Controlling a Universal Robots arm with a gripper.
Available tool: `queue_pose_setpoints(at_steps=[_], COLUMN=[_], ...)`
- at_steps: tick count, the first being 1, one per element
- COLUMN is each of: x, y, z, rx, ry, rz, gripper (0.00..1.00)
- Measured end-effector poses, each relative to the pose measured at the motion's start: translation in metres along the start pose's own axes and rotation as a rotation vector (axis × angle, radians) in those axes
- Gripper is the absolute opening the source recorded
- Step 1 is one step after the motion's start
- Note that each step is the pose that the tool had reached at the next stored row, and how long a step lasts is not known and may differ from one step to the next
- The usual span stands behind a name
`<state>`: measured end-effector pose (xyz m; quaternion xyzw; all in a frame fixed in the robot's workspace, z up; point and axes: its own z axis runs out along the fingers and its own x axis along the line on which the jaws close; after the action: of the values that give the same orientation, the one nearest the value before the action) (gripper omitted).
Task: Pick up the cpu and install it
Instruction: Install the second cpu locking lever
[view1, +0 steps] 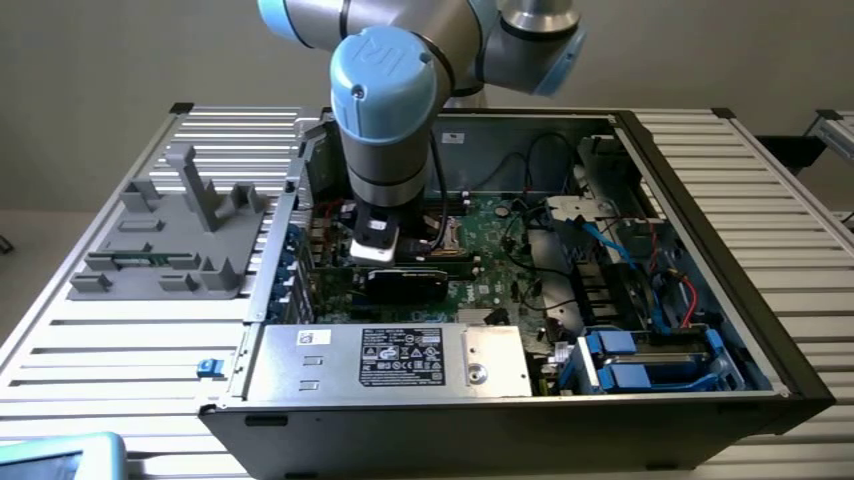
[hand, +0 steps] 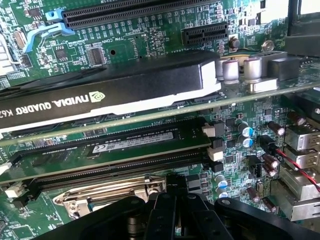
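Observation:
My gripper (hand: 175, 182) hangs low inside the open computer case, just over the green motherboard (hand: 150, 40). Its black fingers (hand: 165, 210) are pressed together, and I see nothing between them. Right beside the fingertips lies the shiny metal frame of the socket (hand: 107, 192). The cpu is hidden from me. In the exterior view the arm reaches straight down, with the gripper (view1: 380, 250) at the board's middle (view1: 501, 265), on the exterior view's left part of the case.
A black NVIDIA graphics card (hand: 115, 85) and a memory stick (hand: 125, 145) stand close beside the gripper. Capacitors (hand: 245, 135) and a red wire (hand: 295, 165) lie nearby. A grey plastic tray with posts (view1: 174, 230) sits outside the case, and a power supply (view1: 400, 355) fills the near side.

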<state>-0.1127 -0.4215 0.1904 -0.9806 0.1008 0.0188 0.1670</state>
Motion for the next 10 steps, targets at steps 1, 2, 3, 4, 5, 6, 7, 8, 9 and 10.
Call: queue_pose_setpoints(at_steps=[1,2,3,4,5,6,7,8,9,10], x=[0.0000,0.0000,0.0001,0.0002,0.0002,0.0002,0.0003,0.0003,0.0003,0.0002], y=[0.0003,0.0005,0.0008,0.0010,0.0012,0.0014,0.0018,0.0020,0.0022,0.0023], z=[-0.0001,-0.0001,-0.0002,-0.0003,-0.0004,-0.0005,-0.0006,-0.0007,-0.0008,-0.0008], rx=[0.0000,0.0000,0.0000,0.0000,0.0000,0.0000,0.0001,0.0000,0.0000,0.0000], ry=[0.0000,0.0000,0.0000,0.0000,0.0000,0.0000,0.0000,0.0000,-0.0001,-0.0001], rz=[0.000,0.000,0.000,0.000,0.000,0.000,0.000,0.000,-0.001,-0.001], gripper=[0.11,0.11,0.11,0.11,0.11,0.11,0.11,0.11,0.11,0.11])
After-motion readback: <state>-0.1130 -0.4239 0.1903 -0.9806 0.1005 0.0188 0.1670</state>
